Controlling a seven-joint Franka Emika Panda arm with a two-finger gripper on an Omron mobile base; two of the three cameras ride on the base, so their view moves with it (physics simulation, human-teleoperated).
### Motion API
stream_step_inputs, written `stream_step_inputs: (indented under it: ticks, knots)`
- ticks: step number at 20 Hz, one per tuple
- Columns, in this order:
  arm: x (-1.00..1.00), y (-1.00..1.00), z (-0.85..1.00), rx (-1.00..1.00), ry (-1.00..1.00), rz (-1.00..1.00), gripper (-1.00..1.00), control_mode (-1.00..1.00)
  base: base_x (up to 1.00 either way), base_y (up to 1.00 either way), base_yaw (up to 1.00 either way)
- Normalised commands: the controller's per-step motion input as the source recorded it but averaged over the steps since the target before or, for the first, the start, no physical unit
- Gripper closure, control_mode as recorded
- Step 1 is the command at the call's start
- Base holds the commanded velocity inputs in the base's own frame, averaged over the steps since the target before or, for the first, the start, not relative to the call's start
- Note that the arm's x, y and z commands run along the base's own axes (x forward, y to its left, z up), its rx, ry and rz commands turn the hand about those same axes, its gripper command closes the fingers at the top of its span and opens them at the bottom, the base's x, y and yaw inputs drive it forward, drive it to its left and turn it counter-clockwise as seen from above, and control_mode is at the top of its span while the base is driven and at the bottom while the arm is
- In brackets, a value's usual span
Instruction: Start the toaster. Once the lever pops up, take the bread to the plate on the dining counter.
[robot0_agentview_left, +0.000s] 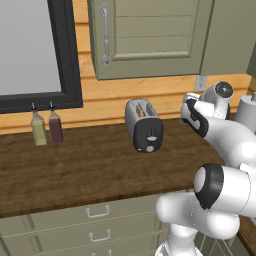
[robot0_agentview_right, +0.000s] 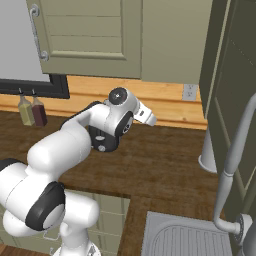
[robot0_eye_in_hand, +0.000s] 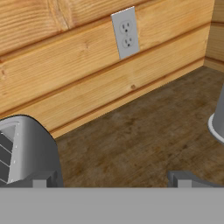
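Fingertips (robot0_eye_in_hand: 44, 182) rise as two small dark stubs at the bottom of the hand view, set wide apart with bare wood counter between them, so the gripper (robot0_eye_in_hand: 111, 180) is spread and holds nothing. It hangs above the dark wood counter (robot0_agentview_left: 90, 170), pointed at the plank back wall, where a white double outlet (robot0_eye_in_hand: 125, 33) sits.

In that view the toaster (robot0_eye_in_hand: 26, 151) shows as a rounded silver end at the lower left, just beside the left fingertip (whether they touch I cannot tell). From the left base view the toaster (robot0_agentview_left: 143, 123) stands tilted on the counter, black end panel toward the camera with a small white knob low on it; something tan shows in its top slot, too small to name with certainty. The arm's wrist (robot0_agentview_left: 200, 112) is to the right of the toaster, near it.

Two bottles (robot0_agentview_left: 46, 127), one yellowish and one dark red, stand against the wall well to the left, under a black-framed window (robot0_agentview_left: 35, 52). In the right base view a grey faucet (robot0_agentview_right: 235, 155) arches over a sink (robot0_agentview_right: 190, 240) at the lower right.
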Motion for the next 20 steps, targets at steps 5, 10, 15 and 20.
stream_step_inputs:
  ticks: [5, 10, 15, 20]
  knots:
    - [0.0, 0.0, 0.0, 0.0, 0.0, 0.0, -1.0, -1.0, 0.0, 0.0, 0.0]
    - [0.0, 0.0, 0.0, 0.0, 0.0, 0.0, -1.0, -1.0, 0.0, 0.0, 0.0]
    - [0.0, 0.0, 0.0, 0.0, 0.0, 0.0, -1.0, -1.0, 0.0, 0.0, 0.0]
    - [0.0, 0.0, 0.0, 0.0, 0.0, 0.0, -1.0, -1.0, 0.0, 0.0, 0.0]
